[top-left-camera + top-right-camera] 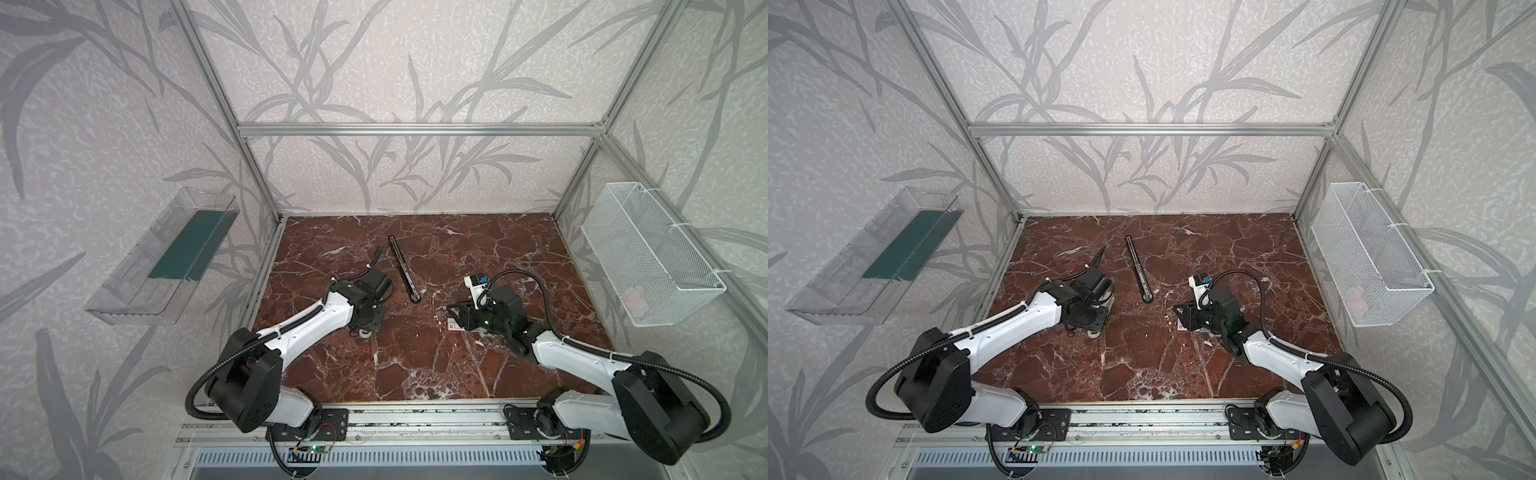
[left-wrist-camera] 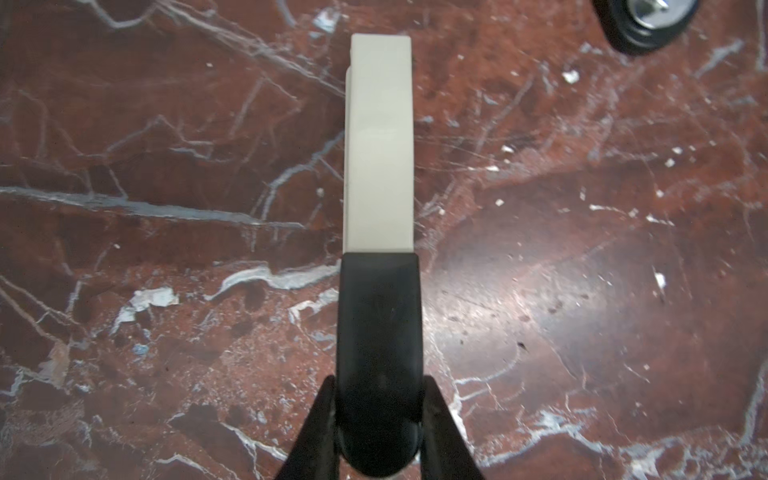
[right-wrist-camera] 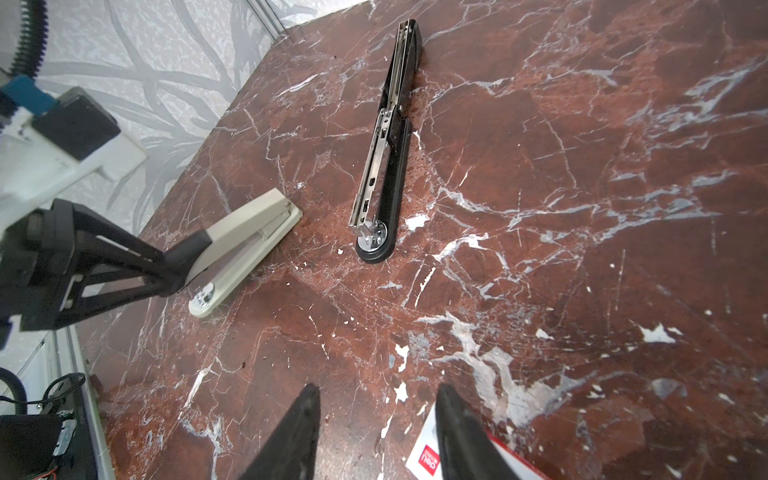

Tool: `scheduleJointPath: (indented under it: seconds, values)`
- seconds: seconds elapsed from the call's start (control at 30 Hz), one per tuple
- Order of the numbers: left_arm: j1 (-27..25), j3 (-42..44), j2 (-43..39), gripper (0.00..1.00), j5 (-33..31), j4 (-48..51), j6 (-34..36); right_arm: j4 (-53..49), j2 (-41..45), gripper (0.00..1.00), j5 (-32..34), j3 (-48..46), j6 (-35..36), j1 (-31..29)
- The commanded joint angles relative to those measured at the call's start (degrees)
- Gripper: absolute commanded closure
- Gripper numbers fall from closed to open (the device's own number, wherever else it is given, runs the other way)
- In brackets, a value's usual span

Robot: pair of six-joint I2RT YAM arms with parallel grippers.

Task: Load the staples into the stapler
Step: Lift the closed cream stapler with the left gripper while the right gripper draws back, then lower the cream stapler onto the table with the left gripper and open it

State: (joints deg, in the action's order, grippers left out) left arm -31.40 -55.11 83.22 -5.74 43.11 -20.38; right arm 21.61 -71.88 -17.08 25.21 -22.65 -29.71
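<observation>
Left claw clamps the beige stapler by its front, probably positioning it for loading. Right claw, jaws apart and empty, hangs over the staples box on the counter's right.

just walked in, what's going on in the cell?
Staple loading, by the look of it not far along. The left gripper is clamped on the black end of the beige stapler, which it is moving. A black stapler lies opened out flat mid-table, magazine exposed, untouched. The right gripper is open and empty, low over the white staple box. No staple strip is in view.
</observation>
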Motion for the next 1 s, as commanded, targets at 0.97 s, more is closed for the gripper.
scheduleJointPath:
  seconds: [0.97]
  values:
    - [10.13,-15.31,10.64,0.6,-6.88,-3.47,0.43,1.31,-1.37,0.53,-3.12,2.19,-0.65,0.14]
